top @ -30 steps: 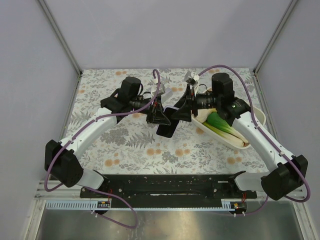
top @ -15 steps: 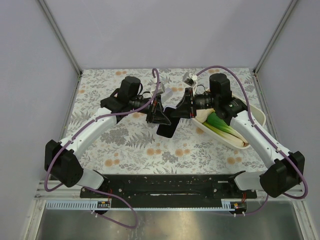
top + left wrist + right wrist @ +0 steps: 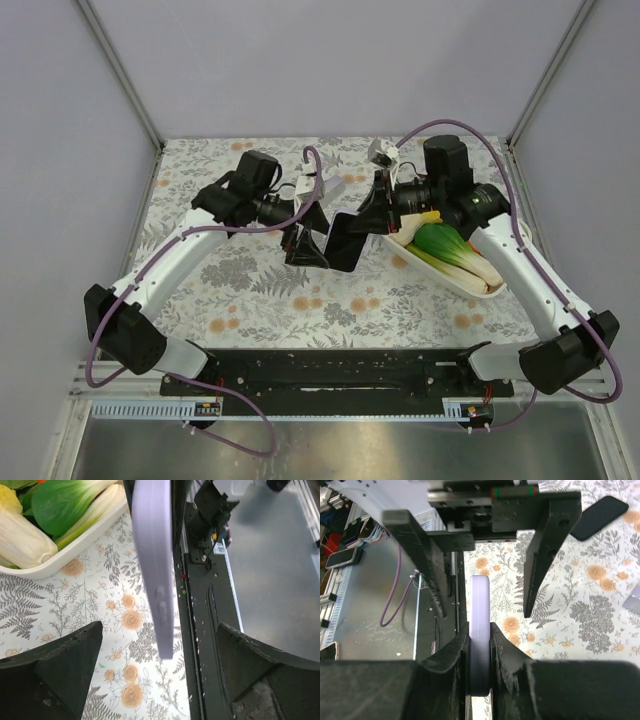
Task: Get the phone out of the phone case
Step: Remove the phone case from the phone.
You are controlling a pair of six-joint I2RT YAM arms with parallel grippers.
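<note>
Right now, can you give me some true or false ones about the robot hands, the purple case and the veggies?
1. The right gripper is pinching the purple phone case. True.
2. The left gripper is squeezed shut on the case. False: its jaws stand wide open, one on each side of the case.
3. The vegetables sit in a white tray. True.
4. The table is plain white. False: it has a flower and fern pattern.
5. The case lies flat on the table. False: it is held up on edge.

The lavender phone case (image 3: 480,625) is held aloft, edge-on, clamped in the right pincer (image 3: 480,650).
</note>
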